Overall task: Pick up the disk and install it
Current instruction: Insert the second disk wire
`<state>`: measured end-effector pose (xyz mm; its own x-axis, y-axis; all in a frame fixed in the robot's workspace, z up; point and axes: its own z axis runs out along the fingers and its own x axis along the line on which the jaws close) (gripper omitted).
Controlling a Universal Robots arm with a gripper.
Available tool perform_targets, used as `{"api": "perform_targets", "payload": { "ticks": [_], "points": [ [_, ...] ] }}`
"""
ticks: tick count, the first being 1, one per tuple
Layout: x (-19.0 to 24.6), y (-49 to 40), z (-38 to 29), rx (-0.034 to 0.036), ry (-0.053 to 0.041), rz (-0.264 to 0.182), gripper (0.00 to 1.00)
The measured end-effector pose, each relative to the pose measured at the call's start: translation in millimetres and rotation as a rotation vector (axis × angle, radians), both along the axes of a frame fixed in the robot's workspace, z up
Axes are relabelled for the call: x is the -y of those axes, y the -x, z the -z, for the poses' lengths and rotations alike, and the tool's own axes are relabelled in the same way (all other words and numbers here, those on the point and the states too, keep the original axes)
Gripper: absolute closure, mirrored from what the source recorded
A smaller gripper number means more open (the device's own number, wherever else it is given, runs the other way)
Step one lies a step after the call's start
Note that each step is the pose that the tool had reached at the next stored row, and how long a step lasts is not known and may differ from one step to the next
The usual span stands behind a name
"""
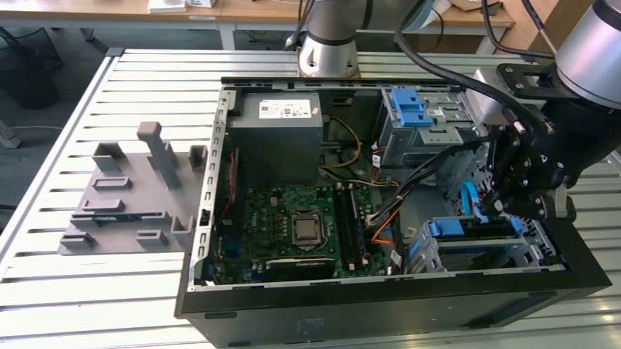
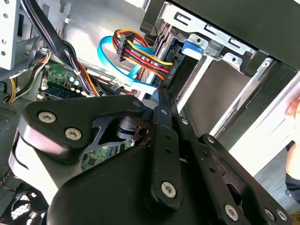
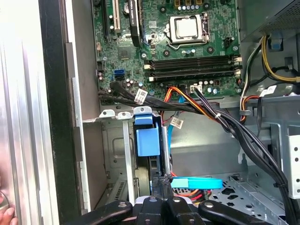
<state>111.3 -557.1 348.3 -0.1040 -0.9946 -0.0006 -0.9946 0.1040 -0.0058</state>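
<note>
The tool (image 3: 161,179) has its jaws drawn together with nothing between them, and its tip sits at the exposed edge of the disk (image 3: 148,140), apparently touching it (contact itself is hard to confirm). The disk already stands on edge in the lower drive bay (image 1: 524,251), its blue bracket showing at the bay's mouth, so the task's thing lies straight ahead of the tool, long axis lying level across the bay, roughly square to the tool's own line. In the exterior view the tool (image 1: 505,212) hangs just above that bay, in the corner of the computer case (image 1: 388,305) on the exterior view's right. Room is tight: a flat blue cable (image 3: 194,183) curls just beside the tool on the side away from the bay, a bundle of black and coloured wires (image 3: 220,119) crosses between bay and motherboard (image 3: 187,47), and the case's side wall runs close along the bay's other flank.
</note>
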Motion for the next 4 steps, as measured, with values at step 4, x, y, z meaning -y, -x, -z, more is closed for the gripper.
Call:
{"api": "perform_targets", "payload": {
  "ticks": [4],
  "points": [
    [0.0,0.0,-0.4,0.0,0.0002,0.0,0.89]
  ]
}}
